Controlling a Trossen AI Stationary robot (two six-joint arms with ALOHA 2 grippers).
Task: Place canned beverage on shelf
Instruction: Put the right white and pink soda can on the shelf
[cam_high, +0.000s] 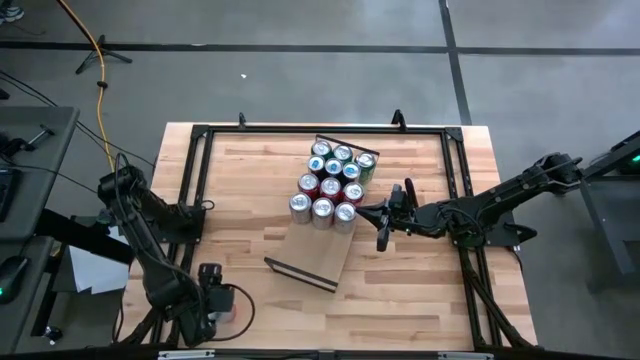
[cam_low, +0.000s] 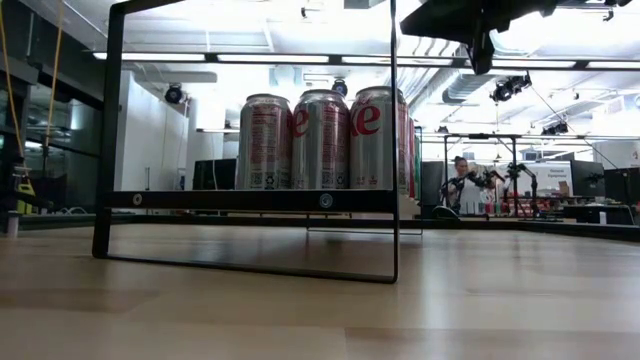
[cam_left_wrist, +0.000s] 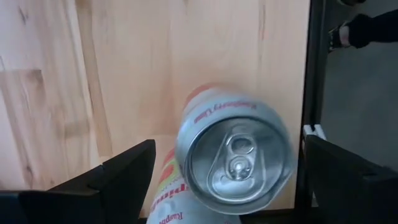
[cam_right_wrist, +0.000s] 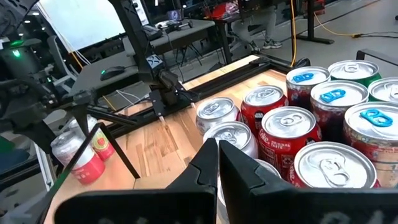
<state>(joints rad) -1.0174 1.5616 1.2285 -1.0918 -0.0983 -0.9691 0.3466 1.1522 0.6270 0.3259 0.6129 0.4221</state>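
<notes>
Landmark for all positions: the shelf (cam_high: 318, 252), a light-wood board with dark end rails lying on the tabletop (cam_high: 250, 190).

**Left side.** The left claw (cam_high: 212, 297) hangs over the near left corner of the tabletop, well apart from the shelf. Its fingers (cam_left_wrist: 118, 171) are spread wide, one on either side of an upright can with a silver top (cam_left_wrist: 235, 158). The fingers are not touching its wall, so this can is not gripped. A second can (cam_left_wrist: 165, 199) stands just beside the first one, partly hidden behind it. Both stand off the shelf.

**Centre.** A cluster of cans (cam_high: 331, 183) stands upright at the far end of the shelf, packed touching one another in roughly four rows. The tops are mixed: silver, blue-tabbed and green. The near end of the shelf is bare board.

**Right side.** The right claw (cam_high: 383, 222) sits just beside the cluster's right edge, above the shelf, fingers pressed together and pinching nothing. Its wrist view looks over red cans (cam_right_wrist: 287, 140) past the closed fingertips.

**Progress assessment.**
- Done: roughly a dozen cans are in position on the shelf.
- Remaining: at least the two cans at the left claw.
- Step in hand, by judgement: the left claw is placed to close on the can between its fingers. That grasp is not yet made.
</notes>
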